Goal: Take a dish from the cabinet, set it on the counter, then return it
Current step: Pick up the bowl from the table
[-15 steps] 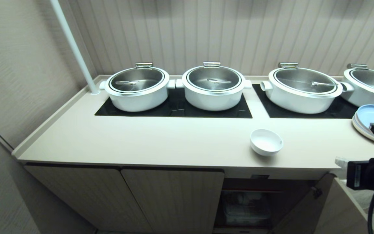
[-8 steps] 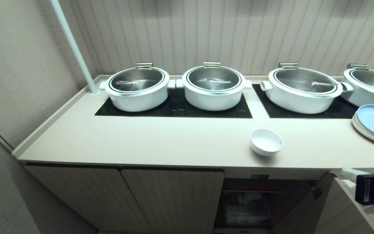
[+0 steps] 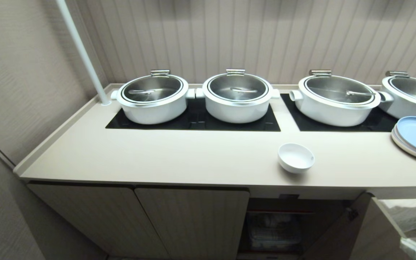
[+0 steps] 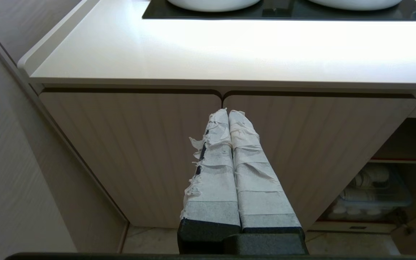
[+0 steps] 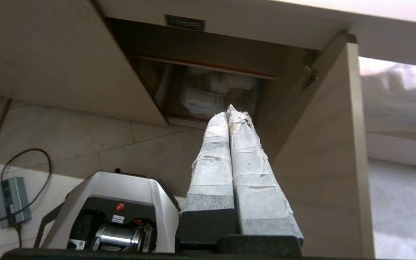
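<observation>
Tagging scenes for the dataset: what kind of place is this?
Likely a buffet or catering serving line: four lidded pots in a row on cooktop panels, stacked plates, and a counter over storage cabinets.

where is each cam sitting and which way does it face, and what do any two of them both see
Head view: high on the robot, looking forward and down at the counter, the dish and the pots; only the right gripper's fingertips show.
Left wrist view: low, behind the shut left gripper, facing the closed cabinet doors.
Right wrist view: low, behind the shut right gripper, aimed down and forward at the open cabinet and the floor; the robot's base shows.
Shared: all three see the open cabinet compartment.
</observation>
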